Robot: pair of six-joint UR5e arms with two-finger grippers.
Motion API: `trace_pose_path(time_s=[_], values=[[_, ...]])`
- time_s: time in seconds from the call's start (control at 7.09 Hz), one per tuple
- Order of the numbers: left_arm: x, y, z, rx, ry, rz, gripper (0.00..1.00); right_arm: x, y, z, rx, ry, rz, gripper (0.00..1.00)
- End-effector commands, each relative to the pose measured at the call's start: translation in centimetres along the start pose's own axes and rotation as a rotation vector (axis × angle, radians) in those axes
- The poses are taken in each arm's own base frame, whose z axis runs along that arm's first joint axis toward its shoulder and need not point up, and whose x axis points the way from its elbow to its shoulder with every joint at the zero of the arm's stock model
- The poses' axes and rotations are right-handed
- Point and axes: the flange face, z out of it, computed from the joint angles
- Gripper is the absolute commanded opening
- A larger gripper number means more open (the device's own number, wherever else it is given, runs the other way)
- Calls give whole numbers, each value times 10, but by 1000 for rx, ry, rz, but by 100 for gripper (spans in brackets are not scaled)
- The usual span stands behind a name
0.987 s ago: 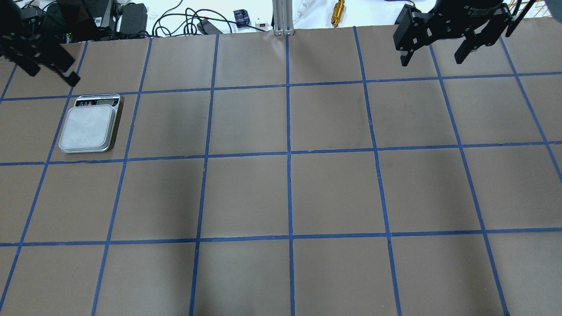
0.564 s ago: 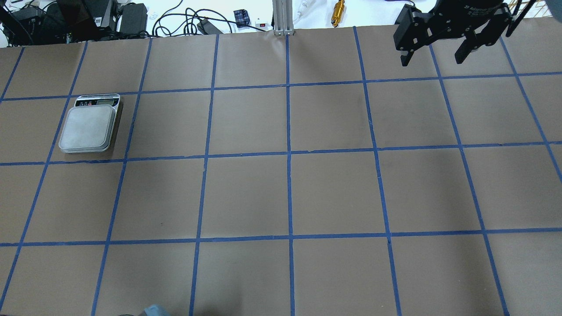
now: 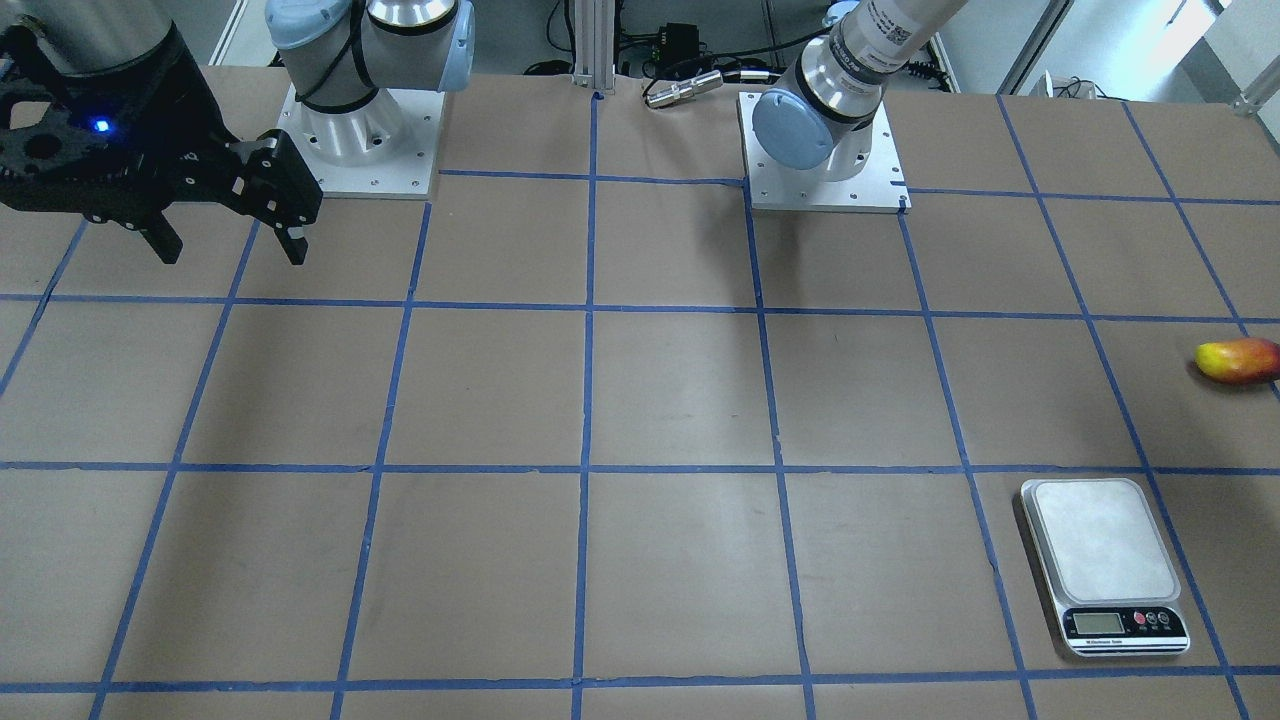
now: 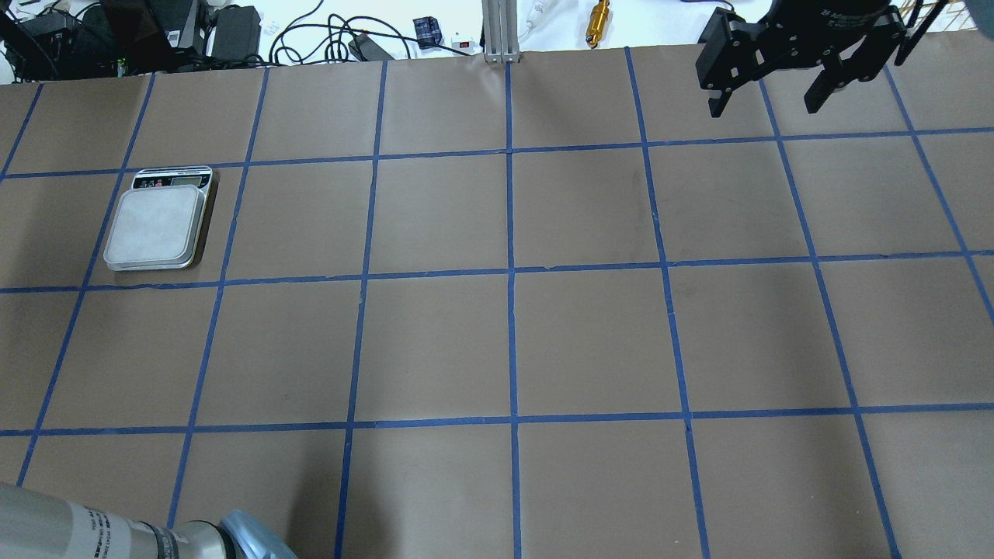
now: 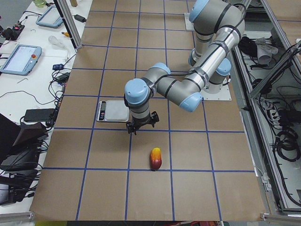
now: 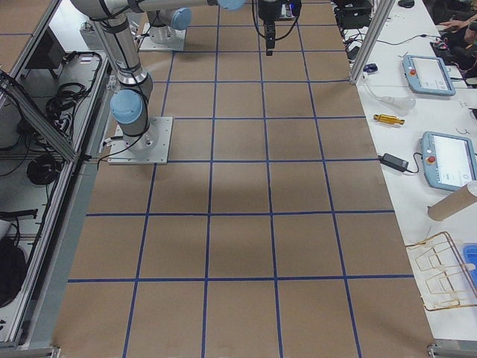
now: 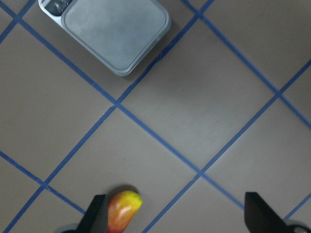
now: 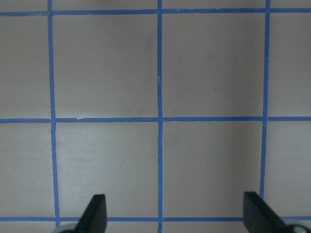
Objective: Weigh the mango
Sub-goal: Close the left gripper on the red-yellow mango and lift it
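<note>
The mango (image 3: 1238, 360), yellow at one end and red at the other, lies on the brown table near the edge on my left; it also shows in the exterior left view (image 5: 155, 158). The silver scale (image 3: 1100, 565) stands beside it with a bare platform (image 4: 155, 225). My left gripper (image 7: 177, 221) is open and empty, high above the table between the scale (image 7: 114, 34) and the mango (image 7: 124, 208), which shows by one fingertip. My right gripper (image 4: 765, 105) is open and empty, far off over the table's right back part (image 3: 230, 245).
The brown table (image 4: 512, 341) is marked with a blue tape grid. My left forearm (image 4: 93, 532) enters at the overhead view's bottom left. Cables, power bricks and a brass part (image 4: 598, 22) lie beyond the far edge. The arm bases (image 3: 825, 150) stand at the robot's side.
My left gripper left the overhead view's top left corner, and the left forearm now shows at the bottom left. The right gripper and the scale have not moved.
</note>
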Motion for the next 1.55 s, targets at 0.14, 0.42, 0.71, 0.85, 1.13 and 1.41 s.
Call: trace_pose_path(time_s=[0.14, 0.42, 0.71, 0.85, 1.13, 1.41], values=[[19, 57, 107, 20, -42, 246, 100, 1, 0, 0, 0, 0, 1, 100], [24, 61, 138, 43, -27, 262, 100, 0, 0, 0, 0, 0, 0, 100], [19, 70, 161, 30, -37, 299, 100, 0, 0, 0, 0, 0, 0, 100], [19, 75, 168, 36, -35, 304, 100, 0, 0, 0, 0, 0, 0, 100], [18, 78, 183, 48, -26, 305, 100, 0, 0, 0, 0, 0, 0, 100], [19, 84, 201, 48, -24, 301, 99, 0, 0, 0, 1, -2, 0, 100]])
